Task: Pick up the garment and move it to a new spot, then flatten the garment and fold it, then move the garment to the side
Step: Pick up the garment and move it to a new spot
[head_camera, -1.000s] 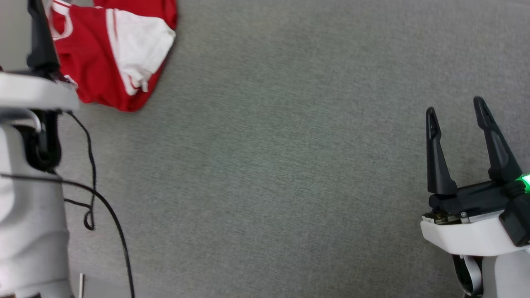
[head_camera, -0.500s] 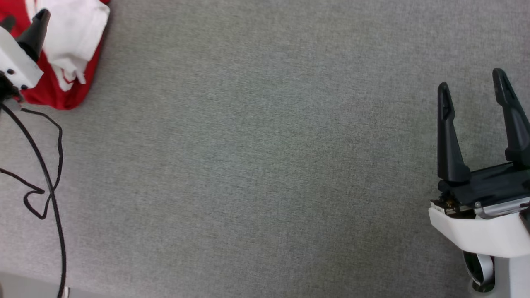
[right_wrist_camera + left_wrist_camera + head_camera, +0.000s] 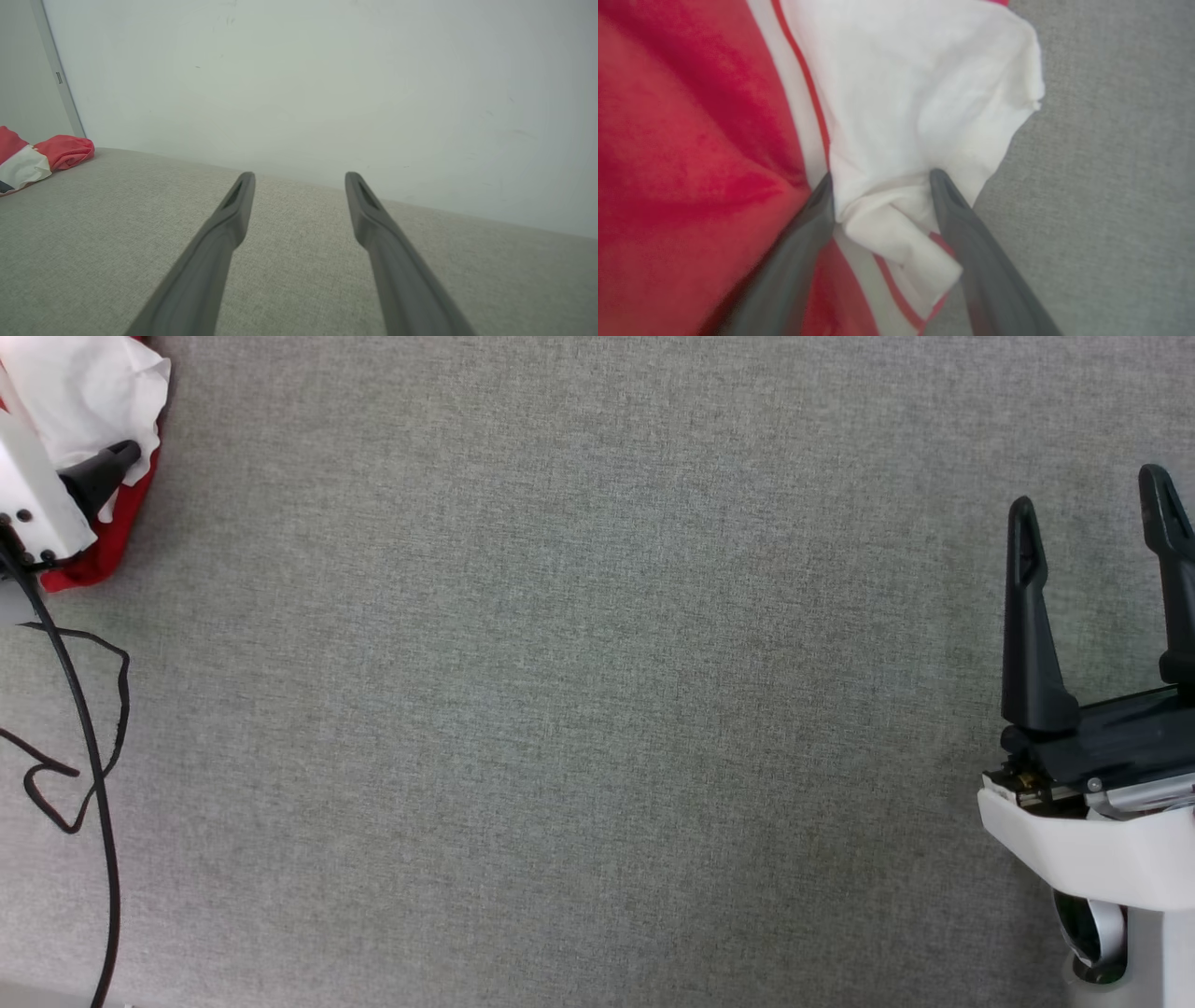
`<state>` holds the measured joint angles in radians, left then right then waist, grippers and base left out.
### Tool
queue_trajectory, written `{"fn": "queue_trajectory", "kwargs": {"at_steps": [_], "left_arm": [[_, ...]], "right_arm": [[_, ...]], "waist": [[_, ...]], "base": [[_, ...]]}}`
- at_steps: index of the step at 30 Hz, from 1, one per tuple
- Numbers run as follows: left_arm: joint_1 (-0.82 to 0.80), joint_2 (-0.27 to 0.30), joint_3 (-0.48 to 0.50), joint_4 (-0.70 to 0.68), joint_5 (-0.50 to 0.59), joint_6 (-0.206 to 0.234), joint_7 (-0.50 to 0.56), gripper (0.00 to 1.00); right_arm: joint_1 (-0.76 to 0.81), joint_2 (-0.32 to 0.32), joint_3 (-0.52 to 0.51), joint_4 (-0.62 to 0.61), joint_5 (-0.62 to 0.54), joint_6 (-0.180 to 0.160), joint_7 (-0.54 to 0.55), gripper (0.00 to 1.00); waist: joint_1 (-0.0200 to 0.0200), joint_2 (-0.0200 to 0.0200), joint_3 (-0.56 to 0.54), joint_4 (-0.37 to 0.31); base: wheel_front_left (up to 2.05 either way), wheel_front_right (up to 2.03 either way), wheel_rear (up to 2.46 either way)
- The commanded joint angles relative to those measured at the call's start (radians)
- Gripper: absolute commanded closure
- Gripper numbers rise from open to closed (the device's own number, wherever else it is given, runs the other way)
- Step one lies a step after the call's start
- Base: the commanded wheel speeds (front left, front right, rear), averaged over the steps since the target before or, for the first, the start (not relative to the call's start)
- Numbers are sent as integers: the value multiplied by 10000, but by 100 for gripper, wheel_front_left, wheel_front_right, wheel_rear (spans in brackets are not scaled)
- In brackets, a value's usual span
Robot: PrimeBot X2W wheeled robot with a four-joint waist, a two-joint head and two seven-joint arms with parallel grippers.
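Grey woven surface (image 3: 597,709) takes up most of the head view, and its framing has shifted over the last second. The camera has turned, so the garment (image 3: 93,392) now sitting in the upper left corner of that view reflects a change of view, not a displacement of the cloth.

1. Left gripper (image 3: 881,182): a second ago one finger pointed up the head view beside the garment. The arm has since reached in, and the visible fingertip now lies against the white sleeve (image 3: 915,93). In the left wrist view the two fingers stand spread to either side of a bunched fold of that sleeve, next to its red-striped seam. The jaws have not closed, so nothing is held.
2. Right gripper (image 3: 1088,490): its fingers are apart with nothing between them. It hangs over bare surface, well apart from the garment (its place in the frame is little altered).
3. A black cable (image 3: 93,784) trails loosely below the left arm.

Assessment: the approach for the pick-up appears complete, and closing on the fold is the likely next action. A pinch on the sleeve alone may leave the red body dragging when the garment is lifted.
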<state>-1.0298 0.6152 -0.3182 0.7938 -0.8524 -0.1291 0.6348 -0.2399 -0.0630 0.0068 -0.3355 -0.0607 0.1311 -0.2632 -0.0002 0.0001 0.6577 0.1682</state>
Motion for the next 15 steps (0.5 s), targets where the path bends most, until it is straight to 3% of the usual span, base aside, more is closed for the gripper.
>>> {"fn": "queue_trajectory", "kwargs": {"at_steps": [1, 2, 9, 15], "left_arm": [[718, -498, -593, 482, 21, -4, 263, 53], [634, -422, -696, 459, 54, -4, 100, 100], [-64, 223, -1304, 46, 137, 7, -1703, 100], [-452, 589, -2364, -792, 228, 6, -2552, 100]], "right_arm": [[-44, -14, -46, -22, 51, -8, -24, 0], [-37, -12, -61, -1, 49, -7, -24, 0], [61, 11, 43, 209, 148, -7, -24, 0], [256, 95, 86, 454, 346, -8, -24, 0]], "waist": [[2, -1, -31, 15], [2, -1, -65, 34], [2, -1, -768, 187], [2, -1, -1755, 247]], "base": [[0, 0, 0], [0, 0, 0], [0, 0, 0], [0, 0, 0]]}}
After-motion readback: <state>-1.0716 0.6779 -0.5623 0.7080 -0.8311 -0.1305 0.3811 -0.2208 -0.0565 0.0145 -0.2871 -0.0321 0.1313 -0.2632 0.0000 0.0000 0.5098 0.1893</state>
